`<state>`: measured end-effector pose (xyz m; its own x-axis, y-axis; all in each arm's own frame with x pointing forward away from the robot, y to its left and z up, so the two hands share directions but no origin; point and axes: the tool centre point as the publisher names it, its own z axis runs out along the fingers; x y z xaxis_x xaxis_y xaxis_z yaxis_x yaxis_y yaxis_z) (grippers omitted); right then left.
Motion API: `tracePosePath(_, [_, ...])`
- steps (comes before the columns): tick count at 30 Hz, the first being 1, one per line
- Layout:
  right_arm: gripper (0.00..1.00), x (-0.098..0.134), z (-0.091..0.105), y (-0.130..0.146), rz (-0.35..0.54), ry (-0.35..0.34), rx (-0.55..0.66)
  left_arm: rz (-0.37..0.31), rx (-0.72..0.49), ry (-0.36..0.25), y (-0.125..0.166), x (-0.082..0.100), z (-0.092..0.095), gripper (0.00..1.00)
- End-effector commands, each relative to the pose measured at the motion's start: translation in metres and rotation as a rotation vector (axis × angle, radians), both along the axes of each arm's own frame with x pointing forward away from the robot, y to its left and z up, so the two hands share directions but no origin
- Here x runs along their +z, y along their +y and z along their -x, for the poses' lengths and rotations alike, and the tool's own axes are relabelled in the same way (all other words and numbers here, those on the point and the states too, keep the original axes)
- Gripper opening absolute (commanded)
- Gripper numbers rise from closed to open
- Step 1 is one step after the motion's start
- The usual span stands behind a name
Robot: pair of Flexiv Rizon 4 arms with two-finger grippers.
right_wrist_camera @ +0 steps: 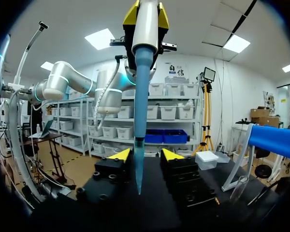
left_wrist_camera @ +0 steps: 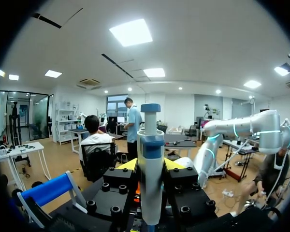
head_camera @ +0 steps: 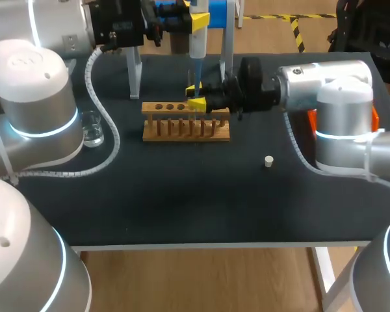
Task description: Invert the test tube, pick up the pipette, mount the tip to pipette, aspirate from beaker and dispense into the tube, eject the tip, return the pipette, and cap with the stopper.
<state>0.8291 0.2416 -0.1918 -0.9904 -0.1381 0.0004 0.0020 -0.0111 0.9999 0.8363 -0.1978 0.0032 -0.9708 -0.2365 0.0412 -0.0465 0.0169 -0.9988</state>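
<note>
Dark table (head_camera: pixel 182 208): left jaws clamp pipette (head_camera: pixel 198 42); right jaws, open; whether still opening, cannot tell.

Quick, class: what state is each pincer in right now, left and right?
Left pincer: closed on the pipette.
Right pincer: partly open, whether still opening cannot be told; the pipette tip hangs down into it.

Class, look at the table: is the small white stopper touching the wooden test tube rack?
Apart. The head view shows the stopper lying alone, with bare dark table between it and the rack.
</note>
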Motion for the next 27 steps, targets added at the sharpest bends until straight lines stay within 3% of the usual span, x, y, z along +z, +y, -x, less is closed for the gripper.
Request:
tracePosePath(1, [1.0,-0.007,0.004,-0.01,0.026,-0.007,-0.009,0.004,0.0,-0.002,0.001,-0.001,0.001,0.0])
tracePosePath(12, [1.0,-0.041,0.014,-0.066,0.158,-0.094,-0.032,0.004,0.0,-0.002,0.001,-0.001,0.001,0.0])
tracePosePath(19, [1.0,-0.057,0.013,-0.093,0.176,-0.067,-0.061,0.004,0.0,-0.002,0.001,-0.001,0.001,0.0])
tracePosePath(27, [1.0,-0.058,0.014,-0.098,0.175,-0.063,-0.061,0.004,0.0,-0.002,0.001,-0.001,0.001,0.0])
